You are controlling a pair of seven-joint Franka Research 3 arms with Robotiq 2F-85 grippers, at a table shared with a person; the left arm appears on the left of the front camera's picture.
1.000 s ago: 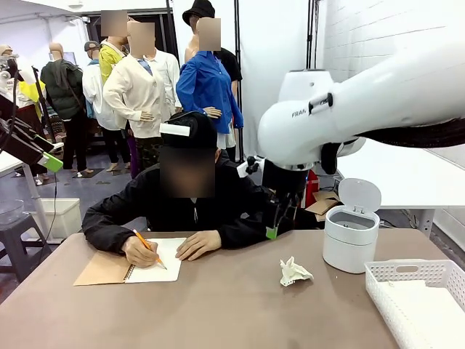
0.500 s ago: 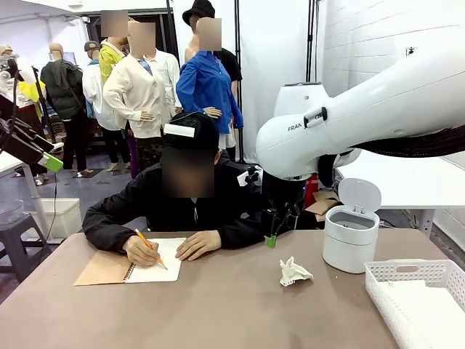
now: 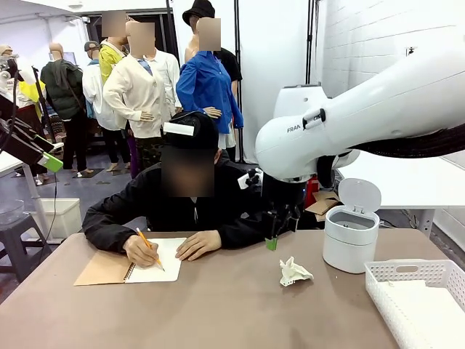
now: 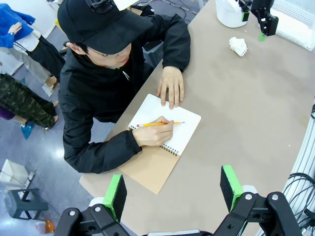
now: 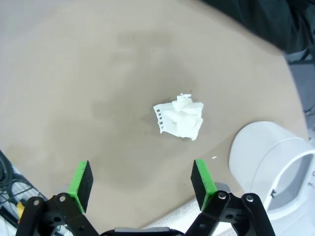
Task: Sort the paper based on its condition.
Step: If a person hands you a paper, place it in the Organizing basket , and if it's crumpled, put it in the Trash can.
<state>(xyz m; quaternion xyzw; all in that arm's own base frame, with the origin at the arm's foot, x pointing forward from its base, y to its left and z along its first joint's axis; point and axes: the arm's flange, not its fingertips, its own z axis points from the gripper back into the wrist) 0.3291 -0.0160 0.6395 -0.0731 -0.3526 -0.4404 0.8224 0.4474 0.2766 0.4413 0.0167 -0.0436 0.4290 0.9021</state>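
Crumpled paper wad (image 3: 293, 272) on the brown table (image 3: 218, 313), just left of the white lidded bin (image 3: 351, 240) and slightly nearer the robot's side, apart from it by a narrow strip of bare top. Jagged folds up, one flat torn corner toward the table. Open tabletop all round the wad except on the bin's side.

Right claw (image 3: 275, 234) hanging above the table left of the bin and a little to the robot's side of the wad; green pads spread wide, nothing between them, the wad (image 5: 179, 116) lying ahead of the fingers and clear of both.

Left claw (image 4: 173, 189) high up, well left of the bin, over the table's edge; pads likewise spread wide, gripping nothing.

White mesh basket (image 3: 407, 266) to the right of the bin on the near side, close to the table's right edge.

Open notebook (image 3: 131, 269) well left of the bin near the far edge, one hand (image 3: 197, 243) of the person flat on its white page, the other hand (image 3: 138, 251) holding a pencil (image 3: 149, 249) on it. Wide bare stretch of table between notebook and wad.
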